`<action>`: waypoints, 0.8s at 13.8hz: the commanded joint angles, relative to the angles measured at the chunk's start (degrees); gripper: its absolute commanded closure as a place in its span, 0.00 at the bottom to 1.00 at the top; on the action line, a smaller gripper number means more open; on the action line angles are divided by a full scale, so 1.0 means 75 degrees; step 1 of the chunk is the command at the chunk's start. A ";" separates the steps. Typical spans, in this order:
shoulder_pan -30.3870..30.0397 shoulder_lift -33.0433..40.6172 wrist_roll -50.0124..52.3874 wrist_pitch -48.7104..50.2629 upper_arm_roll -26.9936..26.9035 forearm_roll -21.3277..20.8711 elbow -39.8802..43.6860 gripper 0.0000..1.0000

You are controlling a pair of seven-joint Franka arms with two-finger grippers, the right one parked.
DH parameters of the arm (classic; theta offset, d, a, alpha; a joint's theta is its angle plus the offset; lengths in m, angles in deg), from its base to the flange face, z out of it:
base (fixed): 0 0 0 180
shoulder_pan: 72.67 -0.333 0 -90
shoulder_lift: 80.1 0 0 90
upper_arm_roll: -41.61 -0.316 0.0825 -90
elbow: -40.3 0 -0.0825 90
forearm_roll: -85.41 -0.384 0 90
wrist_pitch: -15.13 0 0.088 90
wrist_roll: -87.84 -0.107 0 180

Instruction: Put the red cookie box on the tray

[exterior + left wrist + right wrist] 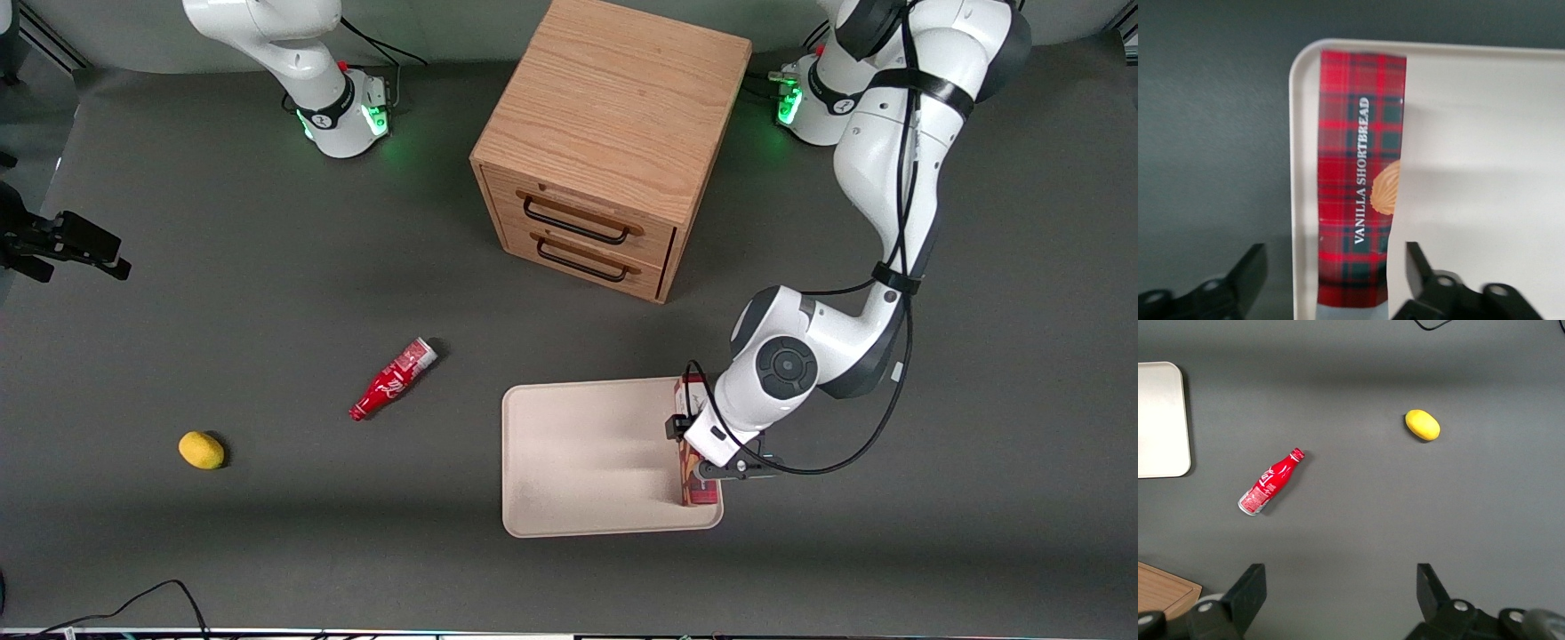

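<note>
The red cookie box [1355,180], a slim dark-red plaid carton with a tan cookie picture, rests on the pale beige tray [1485,167], just inside the rim at the working arm's end. In the front view the box [688,484] lies along that edge of the tray [578,444], partly hidden by the wrist. My left gripper [1335,248] is open and sits over the box near its pale end, one finger on each side with a gap to each. It also shows in the front view [702,444].
A small red bottle [392,380] and a yellow lemon [201,450] lie on the dark table toward the parked arm's end. A wooden two-drawer cabinet [605,142] stands farther from the front camera than the tray.
</note>
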 commanded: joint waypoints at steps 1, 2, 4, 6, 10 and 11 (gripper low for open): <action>-0.0069 0.0877 0.0200 0.0802 -0.0047 -0.0012 -0.0128 0.00; -0.0243 0.1181 0.0165 0.1106 -0.0036 0.0024 -0.0151 0.00; -0.0501 0.1755 0.0118 0.1914 -0.0012 0.0059 -0.0139 0.00; -0.0782 0.2528 0.0071 0.2932 -0.0024 0.0094 -0.0139 0.00; -0.1835 0.4029 -0.1353 0.4784 -0.0047 0.0655 -0.0174 0.00; -0.2117 0.4357 -0.1939 0.5299 -0.0070 0.0796 -0.0186 0.00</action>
